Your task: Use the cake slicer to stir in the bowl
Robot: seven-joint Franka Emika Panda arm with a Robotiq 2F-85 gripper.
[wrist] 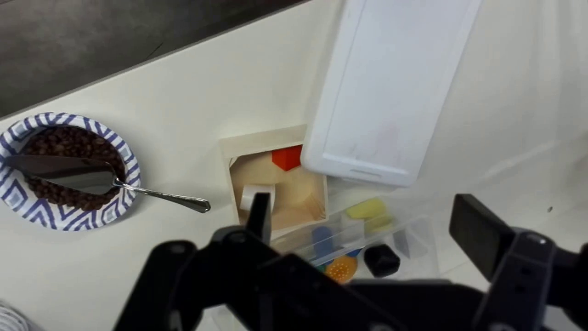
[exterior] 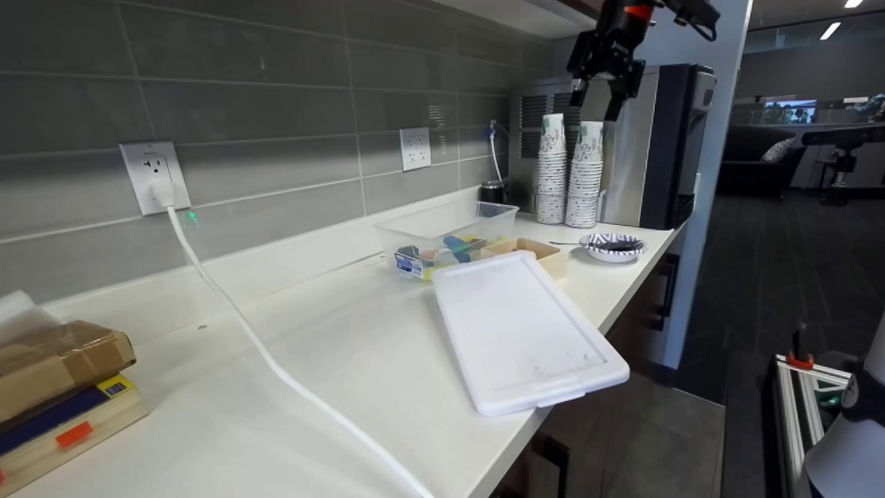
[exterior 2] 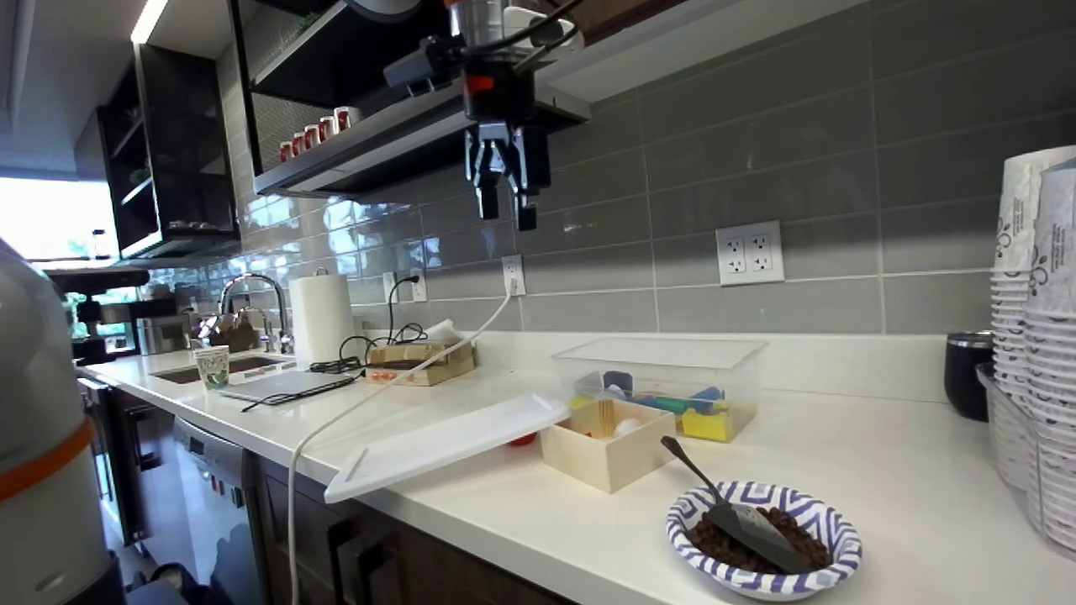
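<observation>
Cake slicer [wrist: 69, 172] and bowl [exterior 2: 845, 542] both sit well below the gripper [exterior 2: 507, 212], whose fingers [wrist: 482, 234] we see spread wide, up in the air. Next outward in the wrist view come a wooden box [exterior 2: 580, 454], just beside the bowl, and a clear plastic bin [exterior 2: 672, 376] of colourful pieces [wrist: 341, 269], beyond that box from the bowl. The slicer's blade lies across brown beans [wrist: 73, 142] in the bowl, its handle passing over the bowl's rim toward the box. On the box's side of the bowl we also find a white lid [wrist: 390, 92], tilted, one end reaching past the front edge of the pale countertop [exterior: 359, 332]. Two stacks of paper cups [exterior: 584, 187] stand near the bowl, with a steel-sided machine [exterior: 632, 152] past them. Grey wall tiles [exterior 2: 799, 193] with white outlets [exterior 2: 749, 252] rise behind the bowl. Well apart from the bowl, along the countertop, we notice a paper towel roll [exterior 2: 322, 319] and a faucet [exterior 2: 282, 307]. Farther from the bowl, in an exterior view, we see a dark sofa [exterior: 747, 155] bearing a patterned cushion [exterior: 779, 149], and dark flooring [exterior: 795, 277].
</observation>
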